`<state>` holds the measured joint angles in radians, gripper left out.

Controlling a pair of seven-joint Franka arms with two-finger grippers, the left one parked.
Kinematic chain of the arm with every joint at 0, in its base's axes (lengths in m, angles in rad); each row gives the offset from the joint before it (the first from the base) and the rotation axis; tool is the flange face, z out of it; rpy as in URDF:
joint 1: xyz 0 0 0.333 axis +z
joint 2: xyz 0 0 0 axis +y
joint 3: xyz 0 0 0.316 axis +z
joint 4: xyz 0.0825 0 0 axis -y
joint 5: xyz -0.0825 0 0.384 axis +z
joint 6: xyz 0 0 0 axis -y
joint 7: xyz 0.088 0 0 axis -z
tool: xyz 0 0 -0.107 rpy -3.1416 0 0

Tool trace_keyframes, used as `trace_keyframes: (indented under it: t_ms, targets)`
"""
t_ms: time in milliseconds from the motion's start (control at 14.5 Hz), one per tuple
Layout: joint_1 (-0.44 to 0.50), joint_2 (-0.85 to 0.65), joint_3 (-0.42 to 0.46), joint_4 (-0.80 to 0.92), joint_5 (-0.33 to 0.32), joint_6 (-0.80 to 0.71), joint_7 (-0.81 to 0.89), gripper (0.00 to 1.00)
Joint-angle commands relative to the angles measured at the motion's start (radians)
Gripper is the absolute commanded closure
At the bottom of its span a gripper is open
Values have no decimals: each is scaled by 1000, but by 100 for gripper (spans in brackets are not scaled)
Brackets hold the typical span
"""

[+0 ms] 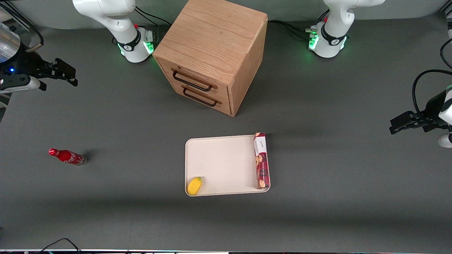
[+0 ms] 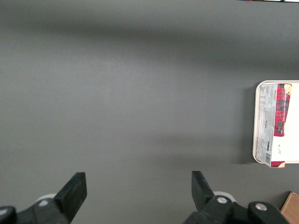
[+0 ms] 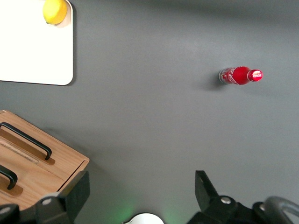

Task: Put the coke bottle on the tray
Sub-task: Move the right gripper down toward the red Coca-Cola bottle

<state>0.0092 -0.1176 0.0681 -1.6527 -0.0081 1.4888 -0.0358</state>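
Observation:
The coke bottle (image 1: 67, 157) is small, slim and red with a red cap and a clear base. It lies on the grey table toward the working arm's end, and also shows in the right wrist view (image 3: 240, 75). The cream-white tray (image 1: 220, 164) lies mid-table, nearer the front camera than the wooden cabinet; a corner of it shows in the right wrist view (image 3: 32, 56). My right gripper (image 1: 65, 76) is open and empty, high above the table, farther from the front camera than the bottle. Its fingers spread wide in its own wrist view (image 3: 140, 193).
A wooden drawer cabinet (image 1: 212, 53) with two dark handles stands between the arm bases. On the tray lie a dark-red biscuit box (image 1: 261, 160) along one short edge and a yellow lemon-like object (image 1: 195, 186) in the corner nearest the camera.

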Motion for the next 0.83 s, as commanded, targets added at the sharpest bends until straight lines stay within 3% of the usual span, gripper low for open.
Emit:
trace_keyframes:
  t_ms: [0, 276, 483, 759]
  targets:
    - [-3, 9, -4, 28, 25, -33, 22, 0]
    - [-6, 48, -60, 36, 13, -32, -28, 0]
    - [-6, 114, -166, 36, -26, 39, -247, 0]
    - [-11, 281, -296, 34, -26, 239, -504, 0]
